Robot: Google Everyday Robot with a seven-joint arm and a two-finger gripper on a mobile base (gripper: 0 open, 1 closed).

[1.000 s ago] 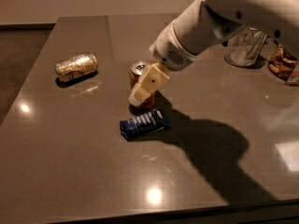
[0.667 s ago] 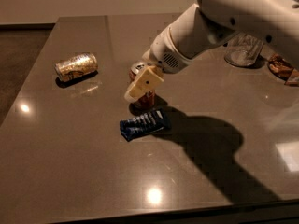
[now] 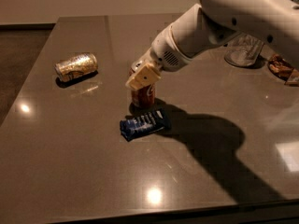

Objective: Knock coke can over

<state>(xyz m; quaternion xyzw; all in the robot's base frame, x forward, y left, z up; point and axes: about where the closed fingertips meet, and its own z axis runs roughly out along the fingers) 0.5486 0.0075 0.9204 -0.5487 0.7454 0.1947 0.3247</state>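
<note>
The coke can [image 3: 143, 96] stands upright near the middle of the grey table [image 3: 84, 171]; its red side with white script shows below my gripper. My gripper [image 3: 141, 75] is at the can's upper part and hides some of its top, with a cream fingertip [image 3: 144, 77] in front of the upper part. The white arm reaches in from the upper right.
A gold-and-silver can [image 3: 76, 66] lies on its side at the left. A dark blue snack bar wrapper [image 3: 145, 123] lies just in front of the coke can. A clear glass [image 3: 242, 51] and a snack bag [image 3: 282, 69] sit at the far right.
My gripper has moved left and slightly down, staying at the can's upper part. The can still stands upright in the same spot.
</note>
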